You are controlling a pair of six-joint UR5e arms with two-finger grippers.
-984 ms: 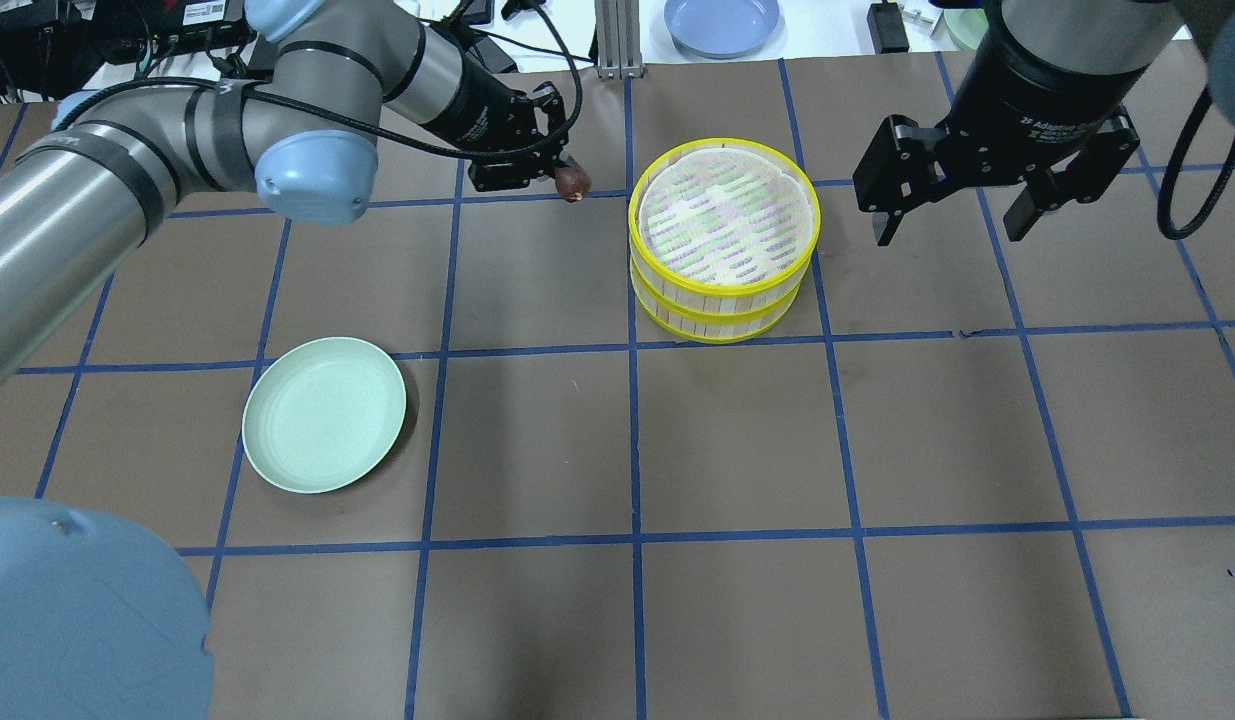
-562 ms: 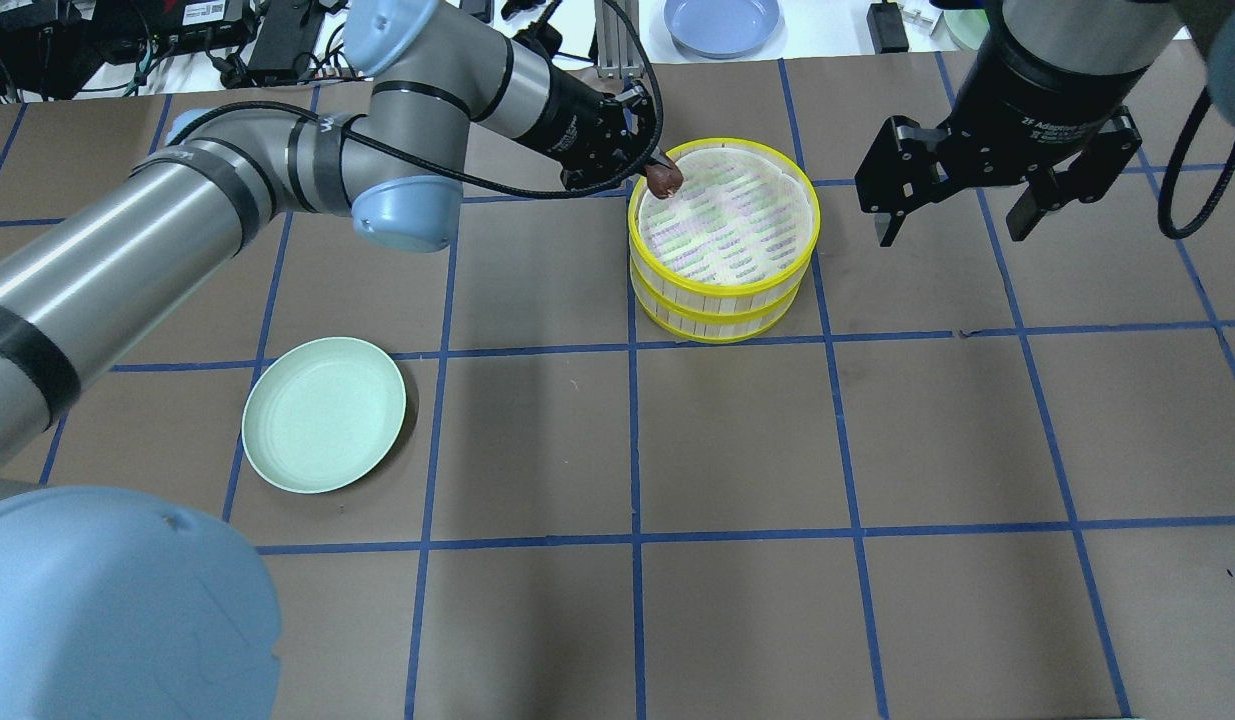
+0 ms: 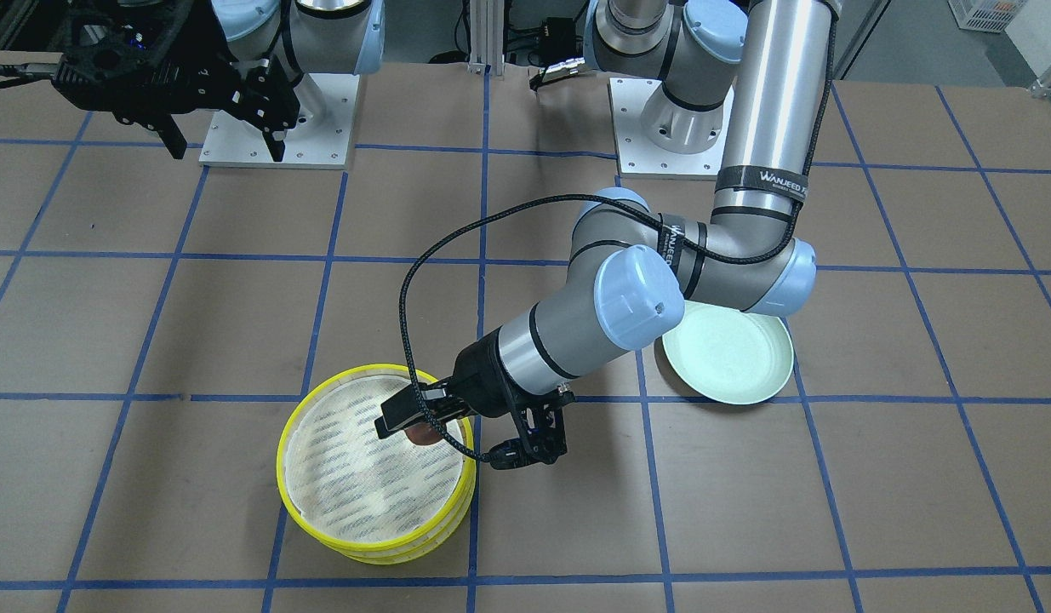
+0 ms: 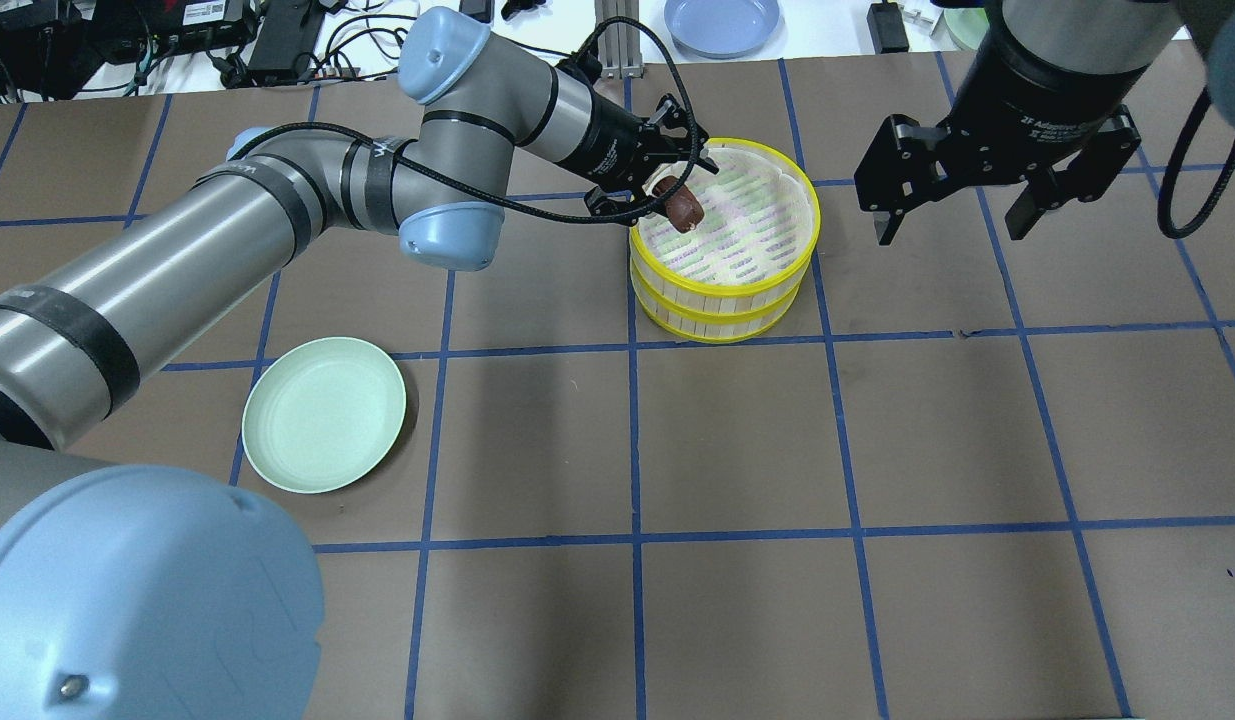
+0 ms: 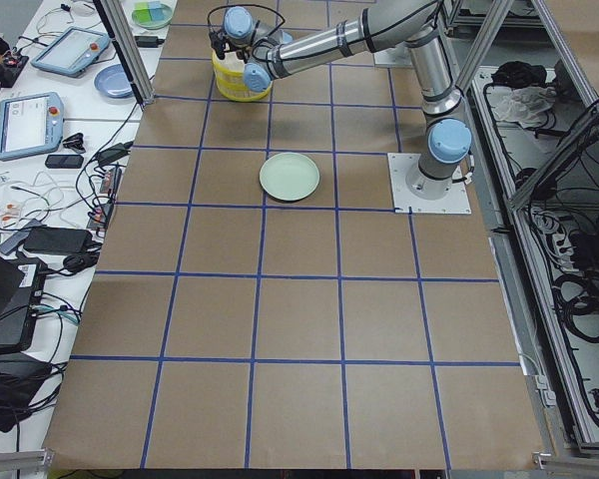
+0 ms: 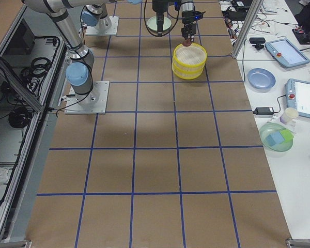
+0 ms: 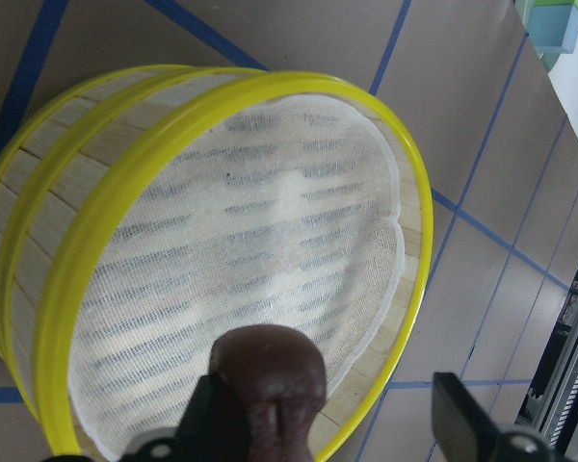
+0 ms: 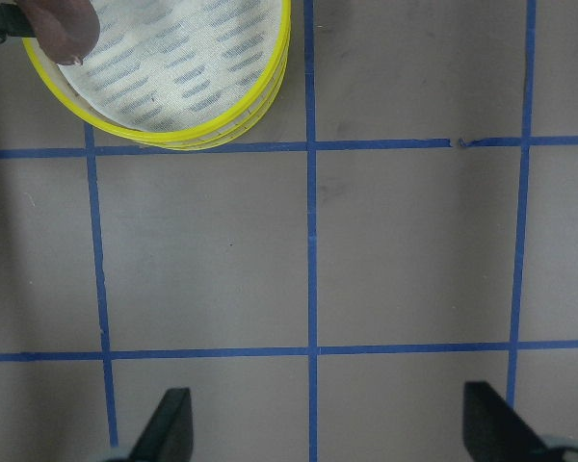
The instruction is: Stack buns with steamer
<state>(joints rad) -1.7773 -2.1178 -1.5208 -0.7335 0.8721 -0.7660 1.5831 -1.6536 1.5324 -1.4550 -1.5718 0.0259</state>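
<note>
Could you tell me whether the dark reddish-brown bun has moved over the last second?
Yes. Seen from overhead, the dark reddish-brown bun, at the left pincer, has travelled rightward, from outside the yellow-rimmed steamer stack to above it.

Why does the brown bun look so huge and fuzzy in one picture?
Left wrist view: the brown bun is right by the lens, so it looks huge and soft; the steamer behind is sharper. Overhead view: the bun looks small and crisp.

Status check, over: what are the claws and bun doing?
Left gripper open over stacked yellow-rimmed steamer trays; dark reddish-brown bun by one finger, above the liner. Right gripper open, empty, clear of the trays. Nothing in the way.
</note>
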